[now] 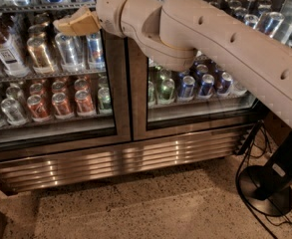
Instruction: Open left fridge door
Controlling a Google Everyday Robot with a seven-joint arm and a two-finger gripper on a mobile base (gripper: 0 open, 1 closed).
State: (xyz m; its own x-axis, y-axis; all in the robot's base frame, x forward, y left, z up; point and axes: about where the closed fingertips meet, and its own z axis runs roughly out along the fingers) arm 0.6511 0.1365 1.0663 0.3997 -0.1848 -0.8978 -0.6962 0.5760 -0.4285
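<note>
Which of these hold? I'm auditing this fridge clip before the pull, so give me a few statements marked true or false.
The left fridge door is shut. True.
The claw is down by the floor. False: it is high up, in front of the left door's glass.
Red cans stand behind the left door. True.
The black floor stand is on the left. False: it stands at the right, beside the right door.
</note>
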